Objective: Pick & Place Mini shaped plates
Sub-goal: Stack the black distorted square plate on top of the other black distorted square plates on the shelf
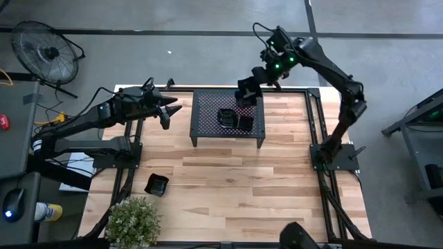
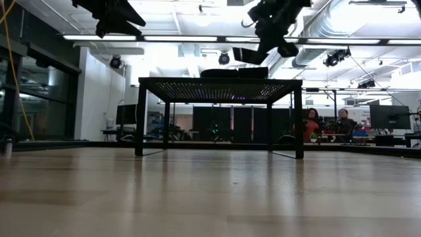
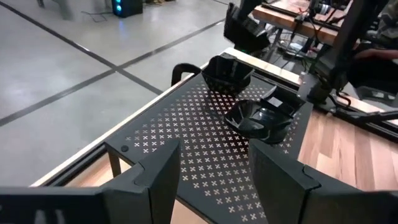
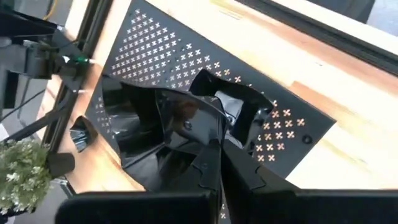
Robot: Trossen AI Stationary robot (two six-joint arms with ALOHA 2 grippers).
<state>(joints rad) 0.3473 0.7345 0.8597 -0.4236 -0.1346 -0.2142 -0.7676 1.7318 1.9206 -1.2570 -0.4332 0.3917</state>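
The black perforated rack (image 1: 208, 131) stands at the table's far middle. Three glossy black mini plates (image 1: 227, 117) (image 1: 243, 124) lie on its top; the left wrist view shows them as a wavy-rimmed plate (image 3: 227, 71) and two other plates. One more plate (image 1: 156, 185) sits on the wood near the left front. My right gripper (image 1: 247, 93) hovers over the rack's far edge, shut on a further black plate (image 4: 161, 127). My left gripper (image 1: 167, 111) hangs open in the air left of the rack, its fingers (image 3: 155, 180) partway apart. My right gripper pinches the black plate by its rim (image 4: 202, 146), the edge nearest the wrist, between its two fingers. The plate is lifted clear above the rack and hangs tilted below the fingers (image 2: 251, 55). The gripper body hides the exact spot of contact.
A potted plant (image 1: 131, 221) stands at the table's near left corner. The wood in front of the rack (image 1: 242, 187) is bare. A floor fan (image 1: 45, 52) stands beyond the table's far left. People sit in the room behind (image 2: 309, 125).
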